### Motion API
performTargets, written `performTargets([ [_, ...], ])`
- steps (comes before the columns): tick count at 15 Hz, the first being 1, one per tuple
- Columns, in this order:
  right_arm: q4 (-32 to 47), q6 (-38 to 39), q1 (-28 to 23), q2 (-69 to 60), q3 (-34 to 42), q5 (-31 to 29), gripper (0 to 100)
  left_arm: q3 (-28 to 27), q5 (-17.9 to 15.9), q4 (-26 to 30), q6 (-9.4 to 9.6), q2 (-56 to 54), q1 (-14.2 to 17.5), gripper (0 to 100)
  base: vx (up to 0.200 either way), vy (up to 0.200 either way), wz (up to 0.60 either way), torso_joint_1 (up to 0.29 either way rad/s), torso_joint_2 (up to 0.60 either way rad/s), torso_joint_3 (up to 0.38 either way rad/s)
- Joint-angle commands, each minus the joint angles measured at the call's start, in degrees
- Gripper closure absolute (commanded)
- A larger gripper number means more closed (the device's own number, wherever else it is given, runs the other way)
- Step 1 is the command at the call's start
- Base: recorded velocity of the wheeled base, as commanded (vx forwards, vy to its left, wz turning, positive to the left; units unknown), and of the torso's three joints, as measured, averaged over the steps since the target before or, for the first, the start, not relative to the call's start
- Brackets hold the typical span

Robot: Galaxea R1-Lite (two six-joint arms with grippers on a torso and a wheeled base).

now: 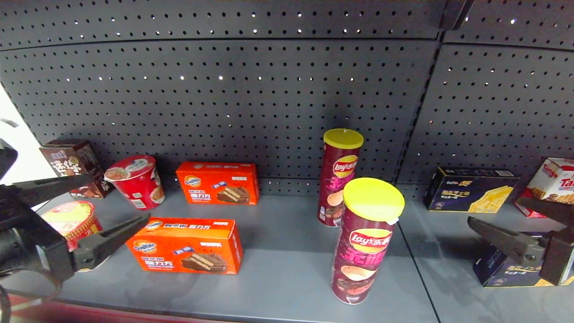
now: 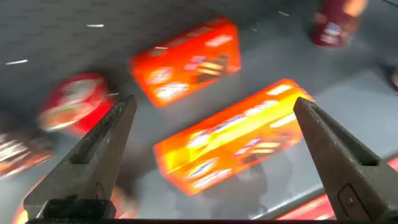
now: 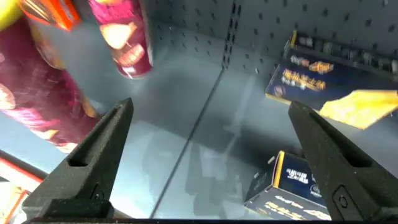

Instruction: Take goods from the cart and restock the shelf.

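On the grey shelf (image 1: 287, 264) two orange wafer boxes lie, one at the front (image 1: 186, 244) and one behind it (image 1: 218, 182). Two maroon chips cans with yellow lids stand upright, the near can (image 1: 365, 240) in front of the far can (image 1: 339, 177). My left gripper (image 1: 119, 198) hangs open at the shelf's left end, empty, with the front orange box (image 2: 239, 140) just beyond its fingers (image 2: 93, 162). Low at the right, my right gripper (image 1: 493, 211) is open and empty. It sits over the front dark blue box (image 3: 295, 186).
A brown box (image 1: 71, 166) and two red noodle cups (image 1: 136, 179) (image 1: 71, 222) stand at the left. Right of the shelf seam are dark blue boxes (image 1: 471, 196) (image 1: 506, 269) and a white-and-red box (image 1: 554, 184). A pegboard wall (image 1: 251, 98) closes the back.
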Motion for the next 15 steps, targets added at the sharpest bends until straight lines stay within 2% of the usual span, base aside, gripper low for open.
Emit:
performTargets([
  [1,-0.1,-0.06,0.17,-2.42,0.52,0.82,0,2.17,0.21,0.61,-0.18,-6.83,3.41,0,0.0,0.0,0.0,0.0,0.0,0.0],
  [3,0.34,-0.15,1.22,-2.07,1.05,0.73,0,4.37,0.3,0.61,0.26,-8.59,3.41,0,0.0,0.0,0.0,0.0,0.0,0.0],
  [8,0.6,-0.5,6.41,6.63,2.28,-0.15,0,4.19,2.41,0.61,0.35,-8.06,3.32,0,0.0,0.0,0.0,0.0,0.0,0.0],
  [10,0.25,-0.76,6.67,10.94,3.69,-0.24,0,4.37,2.58,0.78,0.35,-7.62,3.32,0,0.0,0.0,0.0,0.0,0.0,0.0],
  [15,-0.01,-0.94,6.94,17.53,1.49,-0.59,0,4.46,2.58,0.69,0.26,-6.04,3.32,0,0.0,0.0,0.0,0.0,0.0,0.0],
])
